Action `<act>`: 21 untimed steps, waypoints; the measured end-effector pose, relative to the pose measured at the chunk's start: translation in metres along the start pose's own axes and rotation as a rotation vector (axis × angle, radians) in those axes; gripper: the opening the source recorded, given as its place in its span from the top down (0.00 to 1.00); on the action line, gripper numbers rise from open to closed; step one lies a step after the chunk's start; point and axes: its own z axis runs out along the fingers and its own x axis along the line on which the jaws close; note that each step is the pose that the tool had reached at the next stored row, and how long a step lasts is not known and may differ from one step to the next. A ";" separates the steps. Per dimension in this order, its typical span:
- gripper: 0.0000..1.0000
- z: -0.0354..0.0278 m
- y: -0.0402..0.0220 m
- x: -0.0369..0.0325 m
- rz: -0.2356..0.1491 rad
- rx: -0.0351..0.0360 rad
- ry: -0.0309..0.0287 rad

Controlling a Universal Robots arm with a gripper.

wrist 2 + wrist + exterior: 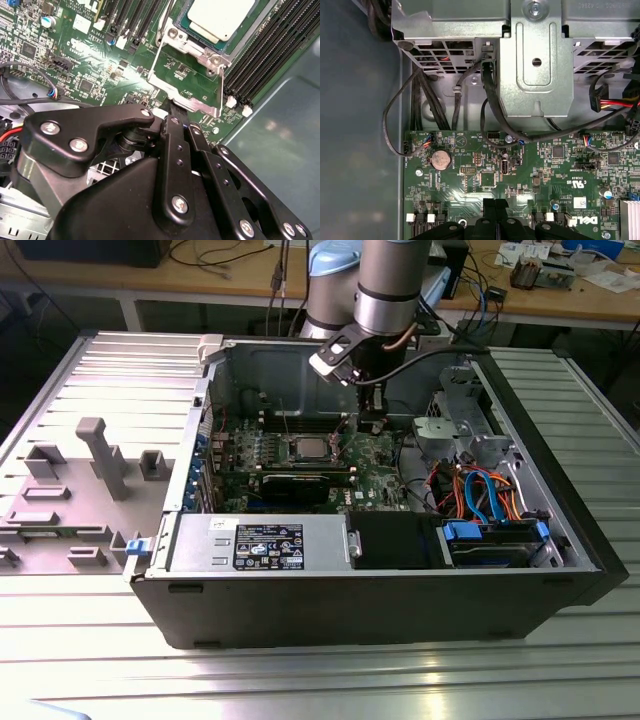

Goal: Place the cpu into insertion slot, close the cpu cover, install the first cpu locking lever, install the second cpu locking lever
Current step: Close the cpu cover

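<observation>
The cpu (220, 16) shows its silvery-grey top inside the insertion slot, which it covers. It shows in the exterior view as a small square cpu (312, 448) on the green board. The silvery cpu cover (196, 46) stands open beside it. Its thin frame loops out from the socket to a metal tab (199, 104). My gripper (172, 111) is shut, with nothing seen between its black fingers. Its tip is right at that tab. It hangs low over the board, at the gripper (372, 423) on the cpu's right in the exterior view.
Black memory slots (270, 55) flank the socket. A metal drive cage (535, 75) with loose black cables (490, 100) rises beyond the board. The case wall (285, 135) is close by. A power supply (265, 545) and blue cables (480, 495) fill the case's front.
</observation>
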 end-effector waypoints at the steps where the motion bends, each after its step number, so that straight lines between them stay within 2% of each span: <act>1: 0.89 0.0000 -0.0007 0.0000 0.000 0.0001 0.0000; 11: 0.89 0.0003 -0.0068 0.0000 0.000 0.0001 -0.0001; 14: 0.89 0.0016 -0.0110 0.0000 0.000 0.0021 0.0000; 21: 0.89 0.0022 -0.0128 0.0001 0.000 0.0032 -0.0001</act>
